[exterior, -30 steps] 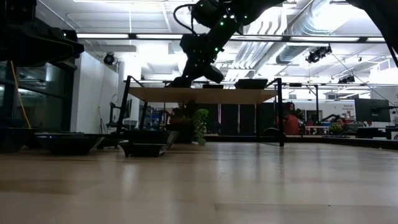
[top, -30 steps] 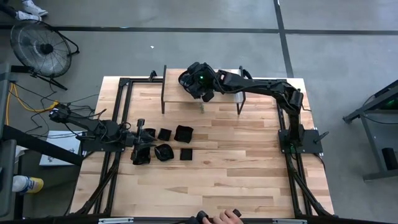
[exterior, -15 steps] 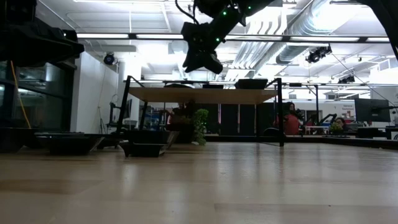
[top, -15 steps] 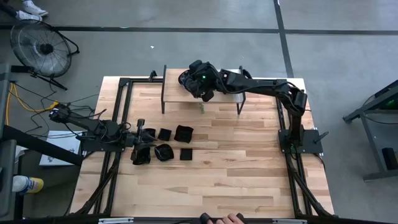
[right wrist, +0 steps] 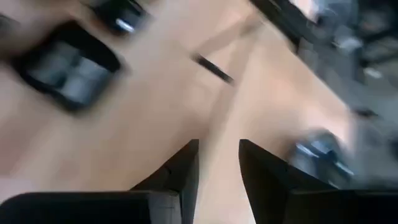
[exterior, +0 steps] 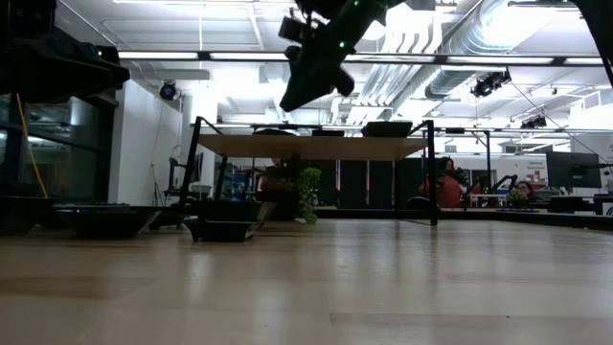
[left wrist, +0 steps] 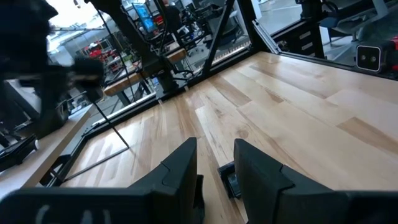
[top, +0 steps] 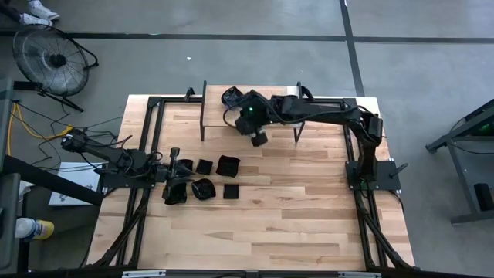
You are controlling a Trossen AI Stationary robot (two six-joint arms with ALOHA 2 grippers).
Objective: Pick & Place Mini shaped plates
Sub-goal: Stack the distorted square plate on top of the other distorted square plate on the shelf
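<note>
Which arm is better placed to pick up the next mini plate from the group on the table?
Left. The left gripper hovers beside the mini plates, empty. The right gripper hangs high near the raised shelf, farther away.

Wooden table (top: 293,201) is carrying a raised shelf (top: 220,120); mini shaped plates (top: 204,185) are lying clustered close to the shelf

Mini shaped plates (top: 202,184) clustered on the table's (top: 309,208) left half, beside the left end effector (top: 174,171).
</note>
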